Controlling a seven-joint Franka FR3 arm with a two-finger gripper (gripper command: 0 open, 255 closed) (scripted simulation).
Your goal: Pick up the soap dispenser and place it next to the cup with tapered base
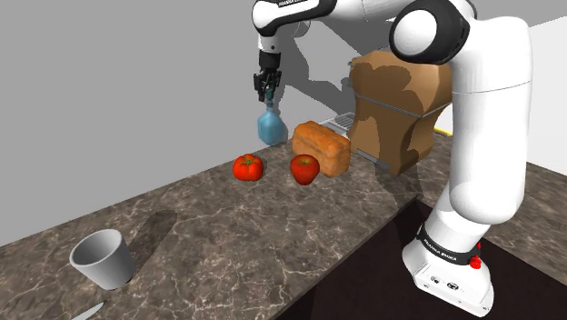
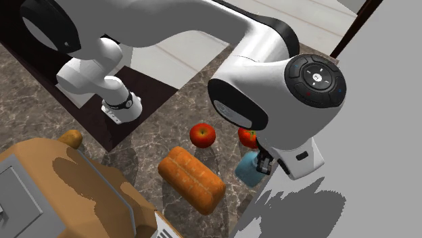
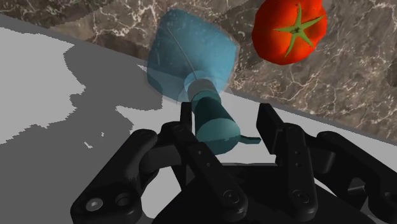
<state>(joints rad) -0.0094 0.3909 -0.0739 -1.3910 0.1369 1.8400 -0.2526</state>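
Note:
The soap dispenser (image 1: 271,124) is a translucent blue bottle with a teal pump, at the back of the marble counter (image 1: 227,236) against the grey wall. My gripper (image 1: 266,89) reaches down from above and is shut on its pump head. In the wrist view the pump (image 3: 213,124) sits between the two black fingers (image 3: 186,121), with the bottle body (image 3: 191,54) beyond them. I cannot tell whether its base touches the counter. The grey cup with a tapered base (image 1: 102,258) stands far off at the shoulder view's lower left.
A red tomato (image 1: 247,167) and a red apple (image 1: 304,168) lie just in front of the dispenser. A bread loaf (image 1: 321,147) and a tall brown bag (image 1: 400,109) stand to the shoulder view's right. Open counter stretches between the tomato and the cup.

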